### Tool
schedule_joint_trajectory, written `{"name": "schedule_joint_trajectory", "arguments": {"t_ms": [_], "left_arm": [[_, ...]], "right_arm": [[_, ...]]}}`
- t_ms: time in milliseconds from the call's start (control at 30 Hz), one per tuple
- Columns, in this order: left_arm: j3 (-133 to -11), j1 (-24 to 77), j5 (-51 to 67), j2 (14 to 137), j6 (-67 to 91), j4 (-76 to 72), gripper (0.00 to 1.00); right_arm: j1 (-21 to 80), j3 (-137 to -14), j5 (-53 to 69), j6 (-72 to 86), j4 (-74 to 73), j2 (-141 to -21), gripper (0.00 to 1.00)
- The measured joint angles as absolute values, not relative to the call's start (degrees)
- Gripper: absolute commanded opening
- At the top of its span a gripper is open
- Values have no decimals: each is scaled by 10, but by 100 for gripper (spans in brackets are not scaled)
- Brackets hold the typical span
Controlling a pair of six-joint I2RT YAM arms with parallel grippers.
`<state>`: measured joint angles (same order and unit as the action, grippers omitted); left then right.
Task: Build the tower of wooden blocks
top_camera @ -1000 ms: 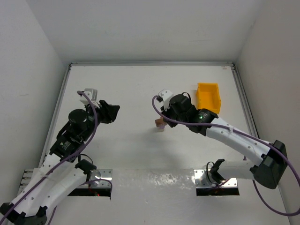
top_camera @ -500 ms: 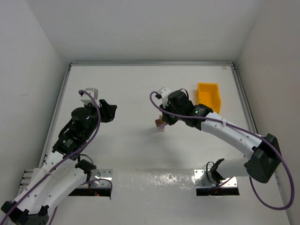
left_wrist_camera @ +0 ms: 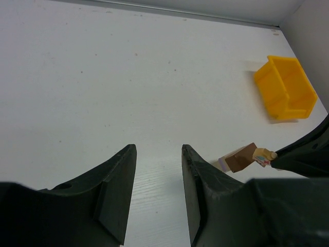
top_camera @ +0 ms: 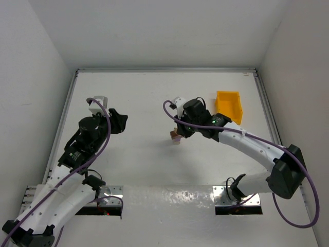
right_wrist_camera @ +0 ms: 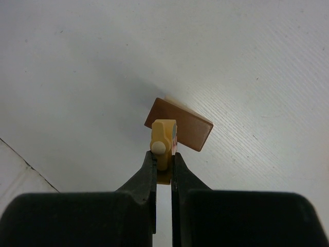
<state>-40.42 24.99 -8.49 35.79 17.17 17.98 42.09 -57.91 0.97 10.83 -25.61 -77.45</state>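
The wood block tower point(top_camera: 176, 137) stands mid-table: a dark reddish-brown block point(right_wrist_camera: 179, 125) lying on a purple block, with a pale tan block point(left_wrist_camera: 224, 163) beneath. My right gripper point(right_wrist_camera: 164, 159) is shut on a small pale yellow-tan block point(right_wrist_camera: 164, 139) with a round peg and a coloured mark on its side. It holds that block right over the brown block's near edge; whether they touch I cannot tell. In the top view the right gripper point(top_camera: 181, 131) is against the tower. My left gripper point(left_wrist_camera: 158, 150) is open and holds nothing, well to the left of the tower point(left_wrist_camera: 239, 158), hovering over bare table point(top_camera: 122, 123).
A yellow plastic bin point(top_camera: 229, 106) sits to the right of the tower and behind the right arm, and it also shows in the left wrist view point(left_wrist_camera: 285, 87). White walls border the table at the back and on both sides.
The right arm has come down a little, with the held block still over the tower. The left gripper has drawn back slightly to the left.
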Motion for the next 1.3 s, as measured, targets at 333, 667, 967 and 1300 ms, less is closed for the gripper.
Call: {"name": "schedule_joint_trajectory", "arguments": {"t_ms": [333,667,967,1300], "left_arm": [[-404,244,-79,358,170,180,38],[-404,243,-74,359,170,180,38],[-404,243,-69,361,170,179,37],[-404,243,-60,364,170,178,37]], "right_arm": [[414,-579,15,115,-255,-787,0],[410,-579,15,135,-252,-796,0],[409,-579,-2,192,-239,-779,1],[409,-543,-22,248,-224,-776,1]]}}
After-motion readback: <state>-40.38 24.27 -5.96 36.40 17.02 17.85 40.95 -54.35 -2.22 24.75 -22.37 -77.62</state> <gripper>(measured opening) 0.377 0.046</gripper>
